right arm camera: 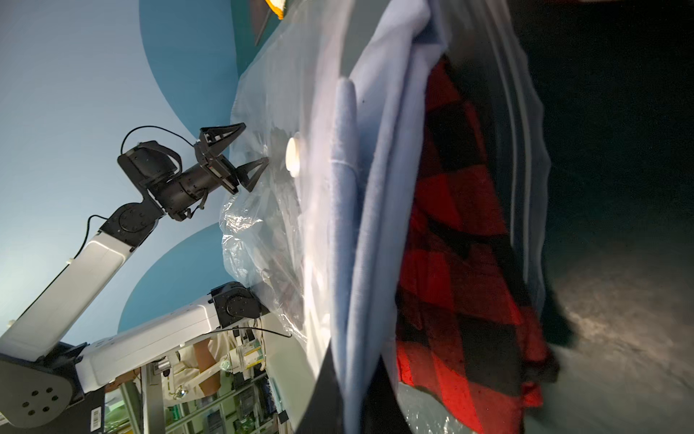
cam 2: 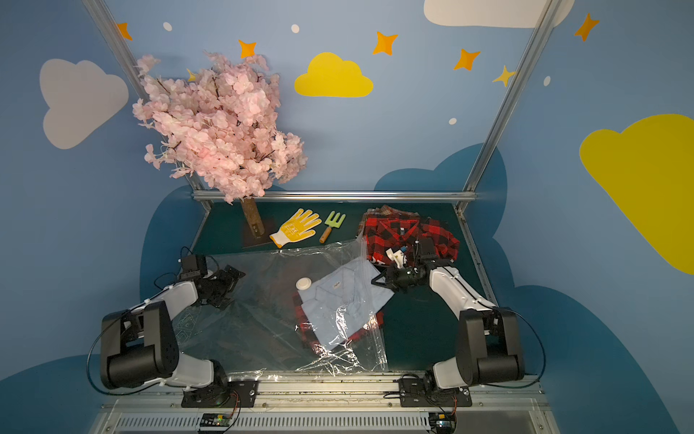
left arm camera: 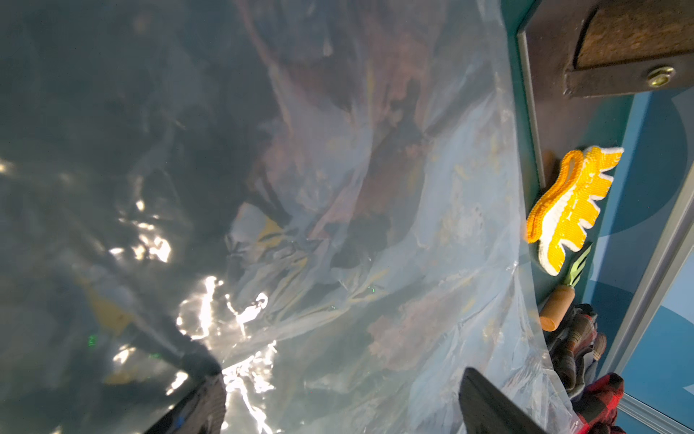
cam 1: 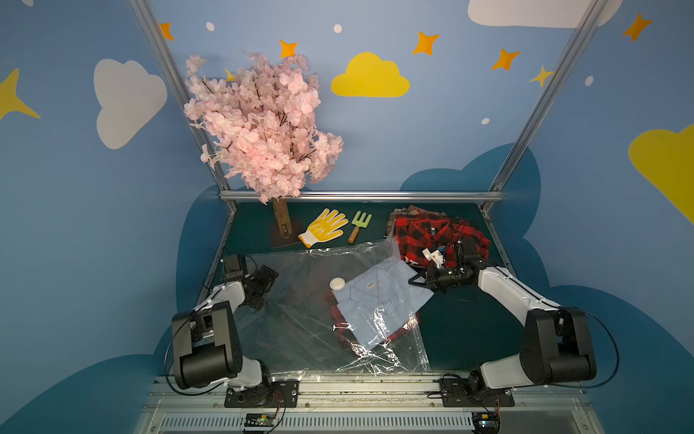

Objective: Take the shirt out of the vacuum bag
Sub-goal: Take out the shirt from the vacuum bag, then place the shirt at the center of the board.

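The blue shirt lies folded inside the vacuum bag, near the bag's right end, on top of a red plaid shirt. Expect soft, light cloth that drags against clinging film, so take it by its near edge. The right gripper is closed on that edge. The left gripper stands wide over the bag's other end. Count: two bagged shirts, one valve, one shirt pile outside, one glove, one fork.

The blue shirt is covering most of the red plaid shirt inside the vacuum bag, and its fabric is seemingly hiding the tips of the right gripper.
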`<control>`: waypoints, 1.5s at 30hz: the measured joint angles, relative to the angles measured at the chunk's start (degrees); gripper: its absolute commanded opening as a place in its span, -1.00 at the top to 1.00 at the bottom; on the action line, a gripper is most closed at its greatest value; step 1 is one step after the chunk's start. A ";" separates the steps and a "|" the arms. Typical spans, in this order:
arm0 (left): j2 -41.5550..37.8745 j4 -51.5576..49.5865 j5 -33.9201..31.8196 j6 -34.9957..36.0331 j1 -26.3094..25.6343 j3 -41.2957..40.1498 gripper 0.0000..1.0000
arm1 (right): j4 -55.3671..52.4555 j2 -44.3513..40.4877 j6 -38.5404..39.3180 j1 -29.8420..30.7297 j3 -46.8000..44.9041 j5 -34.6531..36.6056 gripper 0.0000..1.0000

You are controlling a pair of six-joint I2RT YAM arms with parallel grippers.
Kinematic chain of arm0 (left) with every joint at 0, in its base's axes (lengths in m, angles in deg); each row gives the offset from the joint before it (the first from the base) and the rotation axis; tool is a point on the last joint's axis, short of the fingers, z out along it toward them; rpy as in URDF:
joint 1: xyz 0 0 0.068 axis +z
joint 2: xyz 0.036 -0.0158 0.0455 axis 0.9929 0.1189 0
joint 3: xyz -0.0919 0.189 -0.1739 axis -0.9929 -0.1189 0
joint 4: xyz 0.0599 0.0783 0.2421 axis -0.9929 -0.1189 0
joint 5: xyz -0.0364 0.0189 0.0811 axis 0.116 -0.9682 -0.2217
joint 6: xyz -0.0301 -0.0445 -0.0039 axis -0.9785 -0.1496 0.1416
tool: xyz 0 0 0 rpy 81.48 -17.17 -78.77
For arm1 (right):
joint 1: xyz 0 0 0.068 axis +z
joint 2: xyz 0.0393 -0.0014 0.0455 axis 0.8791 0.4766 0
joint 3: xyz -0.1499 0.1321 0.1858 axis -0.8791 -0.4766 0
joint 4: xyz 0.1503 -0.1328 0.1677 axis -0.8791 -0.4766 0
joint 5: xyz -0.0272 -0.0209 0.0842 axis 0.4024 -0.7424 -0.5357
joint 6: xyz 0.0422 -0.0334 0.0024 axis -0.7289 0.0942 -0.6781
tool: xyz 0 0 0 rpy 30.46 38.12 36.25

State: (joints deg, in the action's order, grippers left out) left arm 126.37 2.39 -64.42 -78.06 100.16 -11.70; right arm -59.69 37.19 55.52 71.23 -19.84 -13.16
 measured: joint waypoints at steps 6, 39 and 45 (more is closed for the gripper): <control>0.26 0.00 0.07 0.00 0.00 0.15 -0.92 | -4.59 -3.85 0.02 1.18 4.85 1.44 1.00; 0.66 0.15 0.37 0.22 0.00 0.42 -0.91 | -2.03 3.91 -9.03 -2.12 45.11 6.40 1.00; 0.66 0.17 0.39 0.22 0.00 0.42 -0.91 | 2.43 11.54 -10.16 -2.91 49.46 7.56 1.00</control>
State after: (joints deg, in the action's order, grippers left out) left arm 127.03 2.56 -64.02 -77.84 100.16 -11.29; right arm -57.26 48.73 45.35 68.33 29.62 -5.59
